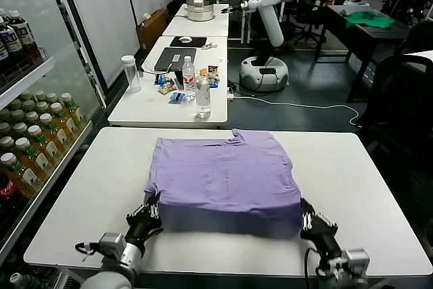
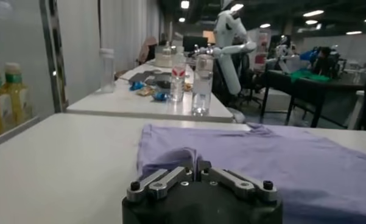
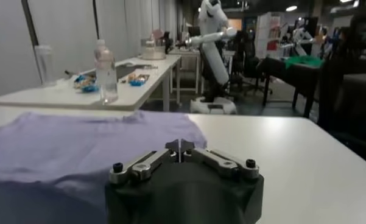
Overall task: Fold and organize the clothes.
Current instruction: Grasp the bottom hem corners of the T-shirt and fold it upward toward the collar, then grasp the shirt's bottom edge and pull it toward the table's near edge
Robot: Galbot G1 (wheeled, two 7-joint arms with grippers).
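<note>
I see thin matt cloth on the T-shirt [image 1: 226, 181]; smooth white bench top [image 1: 88, 194]; matt black grippers with metal links.

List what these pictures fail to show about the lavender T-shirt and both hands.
- Left hand, head view: fingertips tucked under the lavender short-sleeved T-shirt hem.
- Right hand, head view: its grip on the hem's other corner cannot be made out.
- Shirt's near edge, both wrist views: blocked by each hand's own body.

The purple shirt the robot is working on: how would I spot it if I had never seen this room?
Find the white table nearest the robot. The lavender T-shirt lies spread across its middle, the near hem between the left gripper and right gripper. It is the only cloth on that table; the green garment lies on a far dark desk.
</note>
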